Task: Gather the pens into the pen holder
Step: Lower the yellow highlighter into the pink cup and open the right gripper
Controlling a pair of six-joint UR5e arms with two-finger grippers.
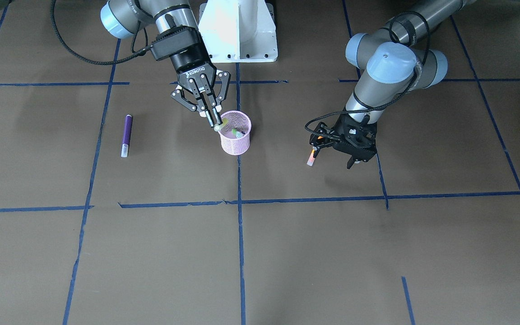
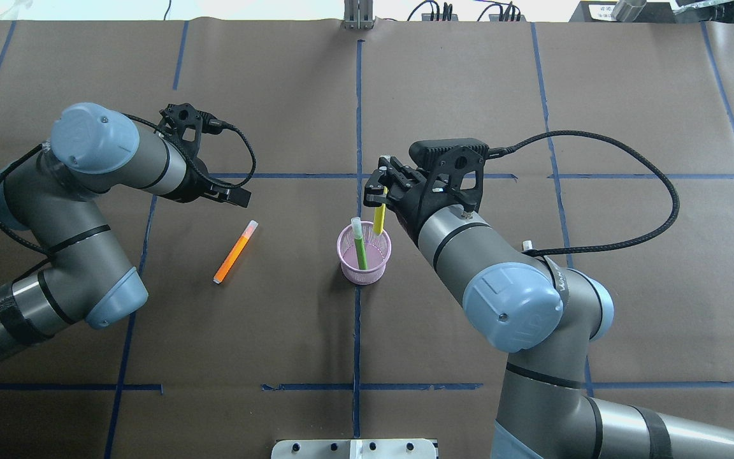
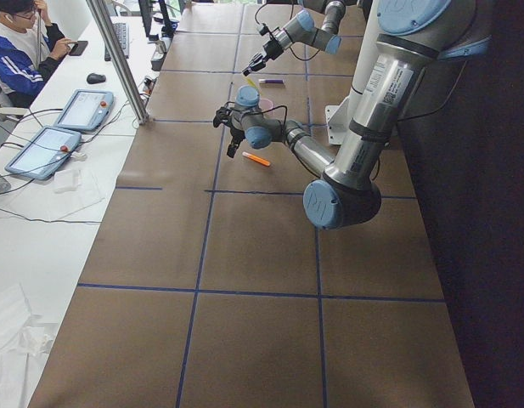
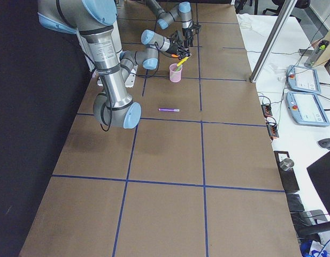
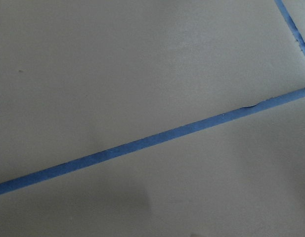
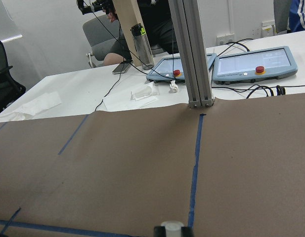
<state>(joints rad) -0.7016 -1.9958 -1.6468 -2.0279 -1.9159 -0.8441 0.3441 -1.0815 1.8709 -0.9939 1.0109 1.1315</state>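
Right arm angled down over pink cup (image 1: 236, 145), right fingers (image 1: 213, 119) pinched on yellow pen (image 2: 379, 218), its lower end in the cup beside green pen (image 2: 360, 245). Left fingers (image 1: 332, 155) spread near orange pen (image 2: 234, 252) on table (image 2: 469, 95). Purple pen (image 1: 127, 134) lies well apart.

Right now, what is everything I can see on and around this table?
Cup: one, pink mesh, mid-table.
Green pen: one, standing in the cup.
Yellow pen: one, held at the cup's mouth.
Orange pen: one, lying on the table.
Purple pen: one, lying apart on the table.
Table: one, brown, blue tape lines.
Tablets: two, grey, side desk.
People: two, one in a blue-and-white jacket, one in black, at that desk.
Right hand: black, shut on the yellow pen.
Left hand: black, open, near the orange pen's capped end.
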